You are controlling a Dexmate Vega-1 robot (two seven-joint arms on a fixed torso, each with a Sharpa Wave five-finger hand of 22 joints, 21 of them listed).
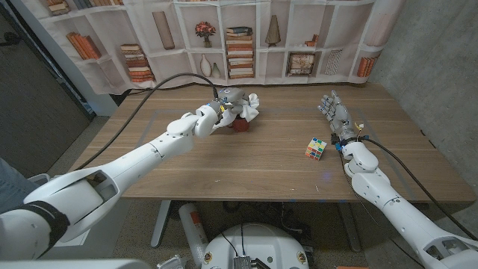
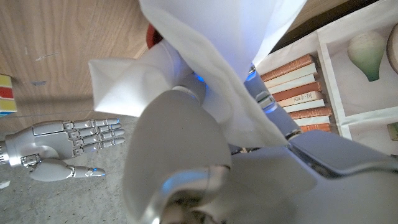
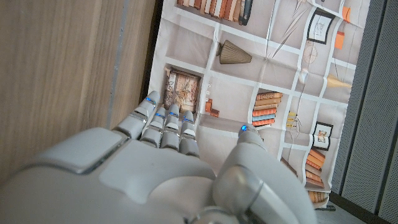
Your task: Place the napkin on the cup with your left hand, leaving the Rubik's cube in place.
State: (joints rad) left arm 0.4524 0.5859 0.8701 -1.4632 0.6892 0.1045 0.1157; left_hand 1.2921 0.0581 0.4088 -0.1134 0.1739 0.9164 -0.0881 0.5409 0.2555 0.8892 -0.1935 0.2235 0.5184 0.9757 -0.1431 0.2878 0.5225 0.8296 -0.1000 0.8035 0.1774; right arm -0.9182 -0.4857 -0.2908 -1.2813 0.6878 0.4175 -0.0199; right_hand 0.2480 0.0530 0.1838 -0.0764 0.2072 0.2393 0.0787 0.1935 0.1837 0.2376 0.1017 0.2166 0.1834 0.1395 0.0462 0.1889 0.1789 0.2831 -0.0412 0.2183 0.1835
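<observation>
My left hand point(image 1: 226, 104) holds a crumpled white napkin point(image 1: 249, 104) at the far middle of the table, just above a small dark red cup point(image 1: 240, 125). The napkin point(image 2: 205, 68) drapes over my left hand's fingers point(image 2: 186, 149) in the left wrist view, where a sliver of the red cup point(image 2: 151, 36) peeks out past it. The Rubik's cube point(image 1: 317, 149) sits on the table to the right, near my right hand point(image 1: 336, 116). That hand stands open with fingers straight, holding nothing; it also appears as the right hand point(image 2: 68, 140) in the left wrist view.
A bookshelf-printed backdrop point(image 1: 239, 37) hangs behind the table's far edge. The wooden table point(image 1: 224, 168) spreads wide in front of the cup. A corner of the cube point(image 2: 6, 93) appears in the left wrist view. A cable point(image 1: 172, 78) arcs over my left arm.
</observation>
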